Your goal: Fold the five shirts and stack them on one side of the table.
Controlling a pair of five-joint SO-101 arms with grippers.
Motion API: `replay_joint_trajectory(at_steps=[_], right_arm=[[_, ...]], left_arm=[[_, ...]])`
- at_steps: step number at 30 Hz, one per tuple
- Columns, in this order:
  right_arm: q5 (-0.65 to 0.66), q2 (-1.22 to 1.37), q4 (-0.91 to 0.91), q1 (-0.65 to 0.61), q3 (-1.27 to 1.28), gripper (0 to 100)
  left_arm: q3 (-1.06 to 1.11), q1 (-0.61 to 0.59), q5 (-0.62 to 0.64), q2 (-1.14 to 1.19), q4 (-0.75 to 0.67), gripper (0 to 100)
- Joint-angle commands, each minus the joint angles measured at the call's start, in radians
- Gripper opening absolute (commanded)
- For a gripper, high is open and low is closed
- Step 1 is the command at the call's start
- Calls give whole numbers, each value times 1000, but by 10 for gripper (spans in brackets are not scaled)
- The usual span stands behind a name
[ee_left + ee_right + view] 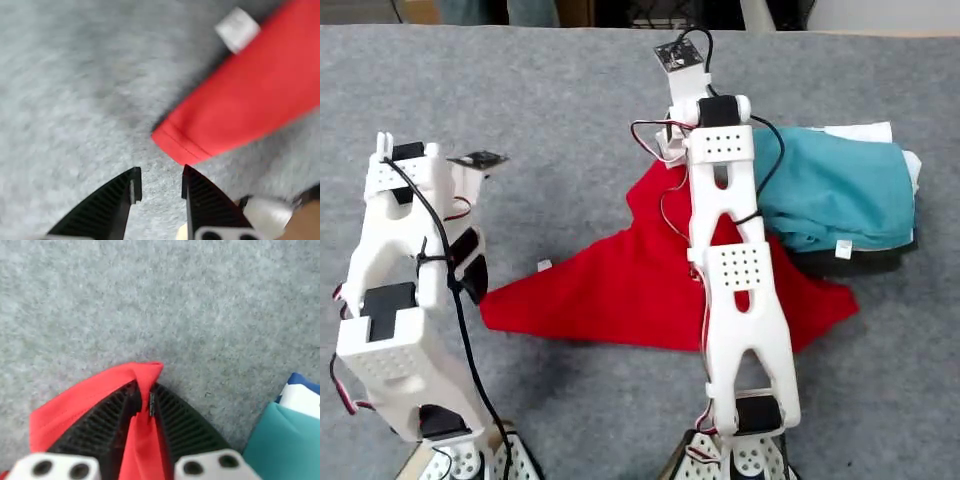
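The red shirt (610, 290) lies spread on the grey surface (520, 90). The right claw (145, 397) is clamped on a pinched fold at the shirt's far edge. The left claw (160, 182) stands parted just beside the shirt's hemmed corner, not touching it. A stack (840, 195) of folded shirts, teal on top, sits just beside the red shirt.

Centre frame: plain red cloth shirt (610, 290), unpatterned, with a white tag (237, 29). Upper right: folded teal cloth shirt (840, 185), plain, above a white layer (865, 131) and a dark layer (865, 262). Surrounding: felt table cover (520, 90), mottled grey.
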Motion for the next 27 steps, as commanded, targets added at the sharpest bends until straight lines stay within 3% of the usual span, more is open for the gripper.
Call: replay_joint_trajectory(at_steps=[1, 13, 19, 27], right_arm=[[0, -13, -15, 18, -47, 15], [2, -12, -31, 25, -47, 15], [2, -12, -31, 25, -47, 15], [2, -12, -31, 29, -47, 15]], left_arm=[[-39, 16, -91, -11, 12, 159], [25, 159, -140, -2, 26, 159], [156, 182, -138, 34, -161, 163], [33, 173, -97, 115, -75, 159]])
